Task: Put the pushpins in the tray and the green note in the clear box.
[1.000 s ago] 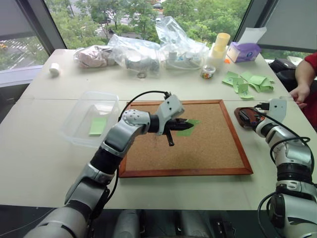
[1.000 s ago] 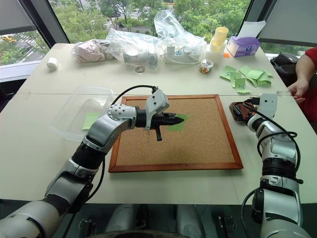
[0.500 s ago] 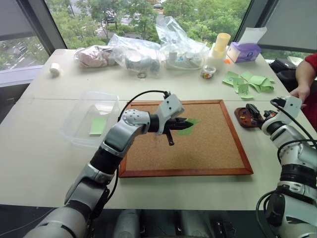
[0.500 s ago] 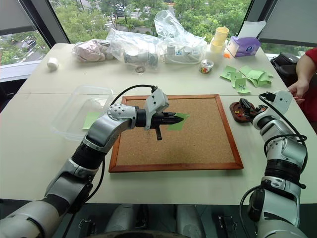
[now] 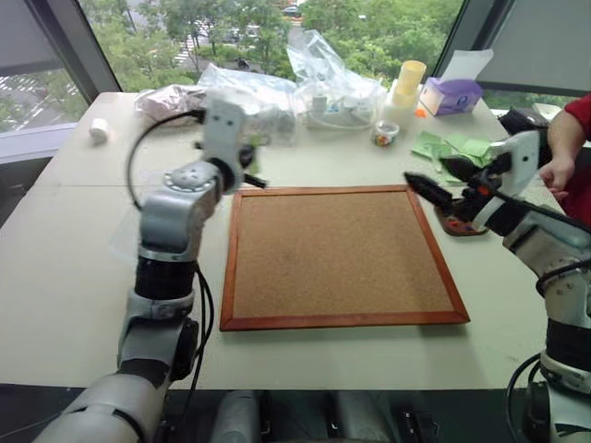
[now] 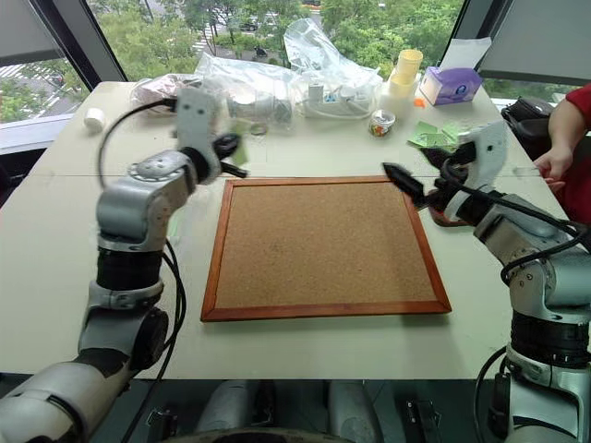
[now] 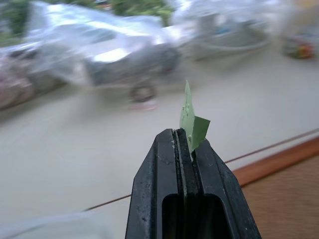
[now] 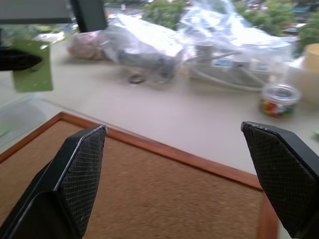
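Since the earlier frame the left gripper has risen off the corkboard and swung left, its fingers pressed together on one green note, which hangs in the air beyond the board's far left corner. One clear box lies below and left of it, blurred. The cork surface is now bare and free for moving. Right gripper has lifted from one tray, its jaws spread wide above the board's right edge. I cannot count pushpins.

Head stereo pair looks down over corkboard; wrist cameras sit low, facing plastic bags.
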You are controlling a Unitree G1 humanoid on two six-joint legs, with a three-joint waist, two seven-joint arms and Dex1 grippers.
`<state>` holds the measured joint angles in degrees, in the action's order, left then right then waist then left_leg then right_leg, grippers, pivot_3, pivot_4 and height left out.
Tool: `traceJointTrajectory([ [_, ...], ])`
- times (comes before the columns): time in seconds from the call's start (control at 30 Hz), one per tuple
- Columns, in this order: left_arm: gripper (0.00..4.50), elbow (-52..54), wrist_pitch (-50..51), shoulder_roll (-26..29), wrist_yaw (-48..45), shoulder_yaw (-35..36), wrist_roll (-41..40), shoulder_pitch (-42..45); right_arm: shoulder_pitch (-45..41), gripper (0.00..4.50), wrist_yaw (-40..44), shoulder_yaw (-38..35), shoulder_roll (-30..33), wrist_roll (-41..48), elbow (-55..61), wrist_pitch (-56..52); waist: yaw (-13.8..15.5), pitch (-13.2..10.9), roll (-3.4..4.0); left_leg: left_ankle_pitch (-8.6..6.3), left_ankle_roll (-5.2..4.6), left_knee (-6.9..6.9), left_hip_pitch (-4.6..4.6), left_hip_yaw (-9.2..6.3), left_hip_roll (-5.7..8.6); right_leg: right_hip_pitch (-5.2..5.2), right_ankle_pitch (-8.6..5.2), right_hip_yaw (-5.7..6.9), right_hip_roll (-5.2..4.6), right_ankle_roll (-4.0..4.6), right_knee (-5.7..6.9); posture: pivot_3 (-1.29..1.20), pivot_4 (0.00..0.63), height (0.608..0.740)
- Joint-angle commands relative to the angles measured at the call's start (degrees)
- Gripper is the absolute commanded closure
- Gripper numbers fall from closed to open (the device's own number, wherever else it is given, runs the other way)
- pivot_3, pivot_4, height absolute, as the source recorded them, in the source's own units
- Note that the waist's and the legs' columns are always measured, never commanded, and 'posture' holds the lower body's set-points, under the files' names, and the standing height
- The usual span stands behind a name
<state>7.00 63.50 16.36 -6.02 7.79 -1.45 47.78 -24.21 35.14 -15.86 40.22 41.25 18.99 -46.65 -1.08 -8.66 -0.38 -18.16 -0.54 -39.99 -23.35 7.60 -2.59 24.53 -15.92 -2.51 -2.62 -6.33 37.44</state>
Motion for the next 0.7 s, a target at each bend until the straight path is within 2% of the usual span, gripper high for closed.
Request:
traceJointTrajectory([
  [0.03,4.5,8.61,11.27,1.82,8.55,8.13,6.18,-1.01,-2.64,0.04,5.39,4.27,2.2,5.79,7.58,-3.69,0.06,-0.01,-0.01,0.0,0.0,0.01,-0.01,0.0,0.0,0.0,0.0,0.01,0.0,0.0,-0.01,0.0,0.15,0.728],
  [0.13,4.5,11.7,16.52,0.36,10.98,11.01,7.44,-2.12,-3.74,0.04,7.53,7.45,2.64,6.03,8.47,-4.09,0.71,0.03,-0.16,0.0,0.0,-0.01,-0.02,-0.06,0.02,-0.04,0.0,0.08,-0.06,0.0,-0.01,0.0,0.15,0.728],
  [0.3,4.5,14.19,21.44,-5.32,13.37,15.52,8.11,-2.98,-5.45,0.04,11.05,12.87,3.03,4.17,8.44,-3.18,1.93,0.0,-0.59,-0.03,-0.05,-0.1,-0.04,-0.13,0.19,-0.13,0.0,0.16,-0.24,0.01,-0.03,0.0,0.15,0.728],
  [0.43,2.99,15.05,23.23,-7.46,12.78,17.5,7.48,-3.78,-6.01,0.0,13.06,14.36,3.83,4.02,8.97,-3.11,1.65,-0.03,-0.71,-0.03,-0.05,-0.06,-0.05,-0.14,0.17,-0.09,0.01,0.18,-0.24,0.01,-0.04,0.0,0.15,0.728],
  [0.53,1.37,16.32,24.57,-7.74,11.81,17.33,6.93,-4.23,-5.95,0.0,13.7,14.92,4.36,3.9,9.36,-3.14,1.32,-0.03,-0.71,-0.02,-0.03,-0.04,-0.03,-0.12,0.11,-0.08,0.01,0.19,-0.22,0.02,-0.03,0.0,0.15,0.728],
  [0.63,0.04,16.95,25.05,-7.01,11.16,16.69,6.61,-4.17,-5.75,0.0,13.66,14.98,4.39,3.59,9.33,-3.17,1.33,-0.03,-0.71,-0.02,-0.01,-0.04,-0.02,-0.12,0.09,-0.08,0.01,0.2,-0.22,0.02,-0.02,0.0,0.15,0.728],
  [0.7,0.04,17.41,23.61,-4.85,9.78,14.77,5.97,-3.87,-5.42,0.0,13.61,14.57,4.52,3.6,9.33,-3.33,1.34,-0.03,-0.71,-0.02,-0.01,-0.05,-0.02,-0.11,0.1,-0.08,0.01,0.19,-0.23,0.02,-0.02,0.0,0.15,0.728],
])
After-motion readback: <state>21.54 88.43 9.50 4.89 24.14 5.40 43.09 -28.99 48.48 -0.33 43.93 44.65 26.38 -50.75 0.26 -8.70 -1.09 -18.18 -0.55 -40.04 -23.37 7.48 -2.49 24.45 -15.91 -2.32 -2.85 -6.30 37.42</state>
